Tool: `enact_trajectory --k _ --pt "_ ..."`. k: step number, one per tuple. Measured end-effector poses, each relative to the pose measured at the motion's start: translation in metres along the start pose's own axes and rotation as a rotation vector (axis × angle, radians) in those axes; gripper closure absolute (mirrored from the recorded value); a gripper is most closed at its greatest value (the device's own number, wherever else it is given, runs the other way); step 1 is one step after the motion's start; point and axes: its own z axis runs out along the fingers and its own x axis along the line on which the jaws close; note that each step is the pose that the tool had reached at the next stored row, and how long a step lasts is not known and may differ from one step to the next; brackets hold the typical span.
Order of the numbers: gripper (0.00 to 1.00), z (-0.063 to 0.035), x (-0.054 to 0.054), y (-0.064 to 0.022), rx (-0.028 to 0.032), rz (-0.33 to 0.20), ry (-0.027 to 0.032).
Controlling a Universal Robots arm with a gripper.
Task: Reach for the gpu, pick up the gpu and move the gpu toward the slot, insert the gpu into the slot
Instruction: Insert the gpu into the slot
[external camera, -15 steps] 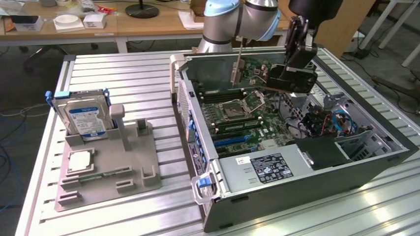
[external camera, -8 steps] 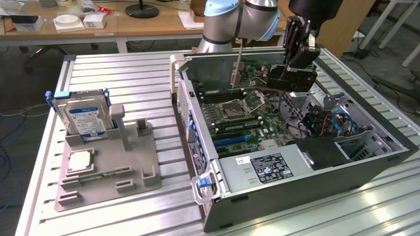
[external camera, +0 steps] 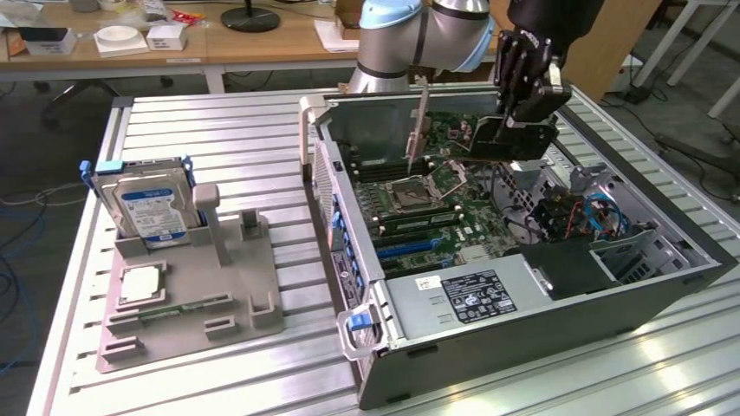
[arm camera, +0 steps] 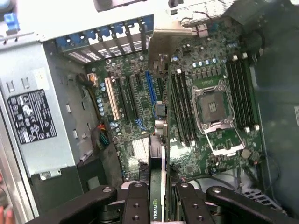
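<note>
The gpu (external camera: 509, 140) is a thin dark card hanging over the open computer case (external camera: 347, 173), its metal bracket (external camera: 418, 121) toward the case's rear wall. My gripper (external camera: 517, 117) comes down from above and is shut on it. In the wrist view the gpu (arm camera: 156, 158) runs edge-on between my black fingers (arm camera: 138, 203), and the gripper (arm camera: 160, 198) is clamped on the card near a green logo label. A blue slot (arm camera: 150, 88) lies on the motherboard just beside the card's edge, below it. The card hangs clear above the board.
Inside the case are an open CPU socket (external camera: 411, 189), memory slots (arm camera: 240, 91), a power supply (external camera: 463, 299) and cables (external camera: 601, 217). On the exterior view's left a grey fixture (external camera: 191, 295) holds a blue-labelled hard drive (external camera: 148, 208) and a small silver chip (external camera: 139, 284).
</note>
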Motion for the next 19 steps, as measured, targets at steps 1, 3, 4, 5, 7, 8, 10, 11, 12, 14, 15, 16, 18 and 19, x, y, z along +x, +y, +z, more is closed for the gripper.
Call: enact_trajectory --k 1,3,4,5,7,8,10,11,12,14,15,16,18,19 --pt "0.74 0.0005 0.0 0.0001 0.0 -0.018 -0.0006" --pt "0.74 0.0014 0.0 0.0001 -0.0001 -0.052 -0.0015" --pt "0.74 0.002 0.0 0.0001 -0.0001 -0.062 -0.0019" --pt "0.74 0.0031 0.0 0.0002 -0.0001 -0.066 -0.0021" --pt "0.74 0.0065 0.0 0.0003 -0.0001 -0.068 -0.0021" --pt "0.74 0.0083 0.0 0.0003 -0.0001 -0.069 -0.0022" --pt "0.74 0.0119 0.0 0.0006 -0.0001 -0.074 -0.0022" --pt "0.74 0.0138 0.0 0.0007 -0.0001 -0.075 -0.0024" --pt "0.74 0.0156 0.0 0.0007 -0.0001 -0.079 -0.0024" --pt "0.74 0.0187 0.0 0.0009 -0.0001 -0.106 -0.0033" --pt "0.74 0.0202 0.0 0.001 -0.0001 -0.121 -0.0039" --pt "0.74 0.0214 0.0 0.0011 -0.0007 -0.139 -0.0041" --pt "0.74 0.0244 0.0 0.0012 -0.0017 -0.16 -0.005" --pt "0.74 0.026 0.0 0.0012 -0.0025 -0.165 -0.0051"
